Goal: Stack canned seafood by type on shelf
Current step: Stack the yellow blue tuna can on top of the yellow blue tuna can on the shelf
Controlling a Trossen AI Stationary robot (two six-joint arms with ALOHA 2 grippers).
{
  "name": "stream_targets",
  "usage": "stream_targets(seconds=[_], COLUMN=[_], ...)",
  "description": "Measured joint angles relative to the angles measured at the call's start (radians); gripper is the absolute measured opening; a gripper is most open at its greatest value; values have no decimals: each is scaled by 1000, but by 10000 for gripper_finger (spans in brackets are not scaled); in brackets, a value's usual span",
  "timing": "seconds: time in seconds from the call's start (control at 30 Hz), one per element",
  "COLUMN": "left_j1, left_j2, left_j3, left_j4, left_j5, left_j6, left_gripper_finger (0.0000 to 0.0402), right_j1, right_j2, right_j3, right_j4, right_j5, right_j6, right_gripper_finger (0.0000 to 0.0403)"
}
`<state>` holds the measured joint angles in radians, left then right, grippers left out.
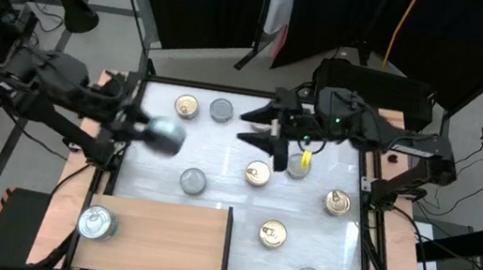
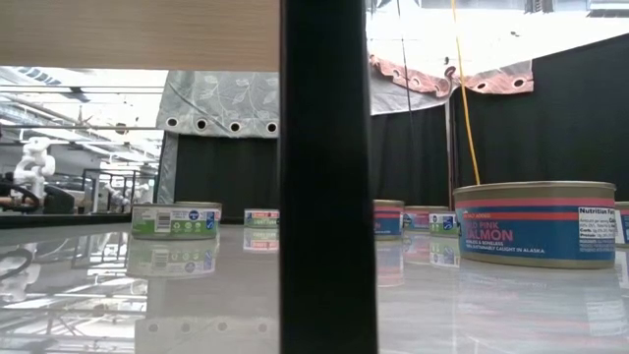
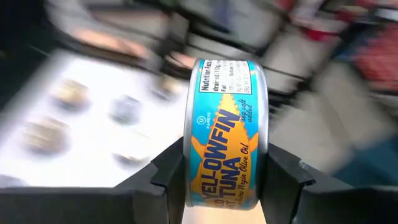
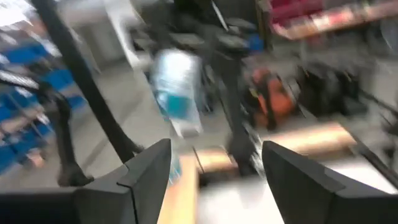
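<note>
Left gripper (image 3: 227, 171) carries a yellowfin tuna tin (image 3: 225, 130)

Its fingers clamp the tin's flat faces above the table; the right gripper (image 1: 257, 128) hangs empty, jaws apart, over mid-table; 1 silver-lidded tin (image 1: 97, 222) sits on the shelf (image 1: 161, 235).

Both arms are dark — near black, built of chunky rounded joints joined by slimmer links. The left arm (image 1: 50, 80) has a bulky housing at its base end and narrows toward the left gripper (image 1: 143, 124). The right arm (image 1: 393, 137) shows a small green light behind the right gripper (image 1: 262, 126) and a yellow tag just beside it. Up close, each gripper's fingers (image 4: 146, 171) are matte black, angular, flat-faced plates with stepped edges.
</note>
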<state>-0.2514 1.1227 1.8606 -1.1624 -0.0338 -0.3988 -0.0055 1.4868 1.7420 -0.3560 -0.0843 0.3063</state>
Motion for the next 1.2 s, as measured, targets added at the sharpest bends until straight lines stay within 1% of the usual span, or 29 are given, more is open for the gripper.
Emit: stream_targets(seconds=[0.07, 0.13, 0.3, 0.43, 0.57, 0.8, 0.9, 1.0, 1.07, 1.2], left_j1=[-48, -106, -242, -343, -445, -558, -591, -618, -636, -646], left_j2=[-8, -6, 27, 61, 86, 134, 160, 191, 213, 228], left_j3=[0, 0, 1, 0, 0, -3, -4, -4, -4, -5], left_j4=[-31, -61, -174, -306, -346, -404, -395, -350, -348, -343], left_j5=[101, 161, 183, 237, 243, 204, 145, 103, 45, -157], left_j6=[-83, -155, -242, -352, -434, -627, -692, -648, -586, -405], left_gripper_finger=[155, 158, 160, 161, 162, 163, 163, 163, 163, 163], right_j1=[-18, -36, -69, -77, -78, -78, -78, -78, -78, -78], right_j2=[-31, -63, -108, -130, -134, -121, -111, -97, -88, -69], right_j3=[0, 0, 0, 0, 0, 0, 0, 0, 0, -1], right_j4=[-83, -173, -308, -373, -438, -487, -492, -483, -484, -489], right_j5=[6, 5, 8, 10, 8, 9, 9, 9, 9, 6], right_j6=[10, 21, 26, 53, 60, 55, 51, 48, 36, 31], right_gripper_finger=[243, 243, 242, 242, 242, 242, 242, 242, 242, 242])
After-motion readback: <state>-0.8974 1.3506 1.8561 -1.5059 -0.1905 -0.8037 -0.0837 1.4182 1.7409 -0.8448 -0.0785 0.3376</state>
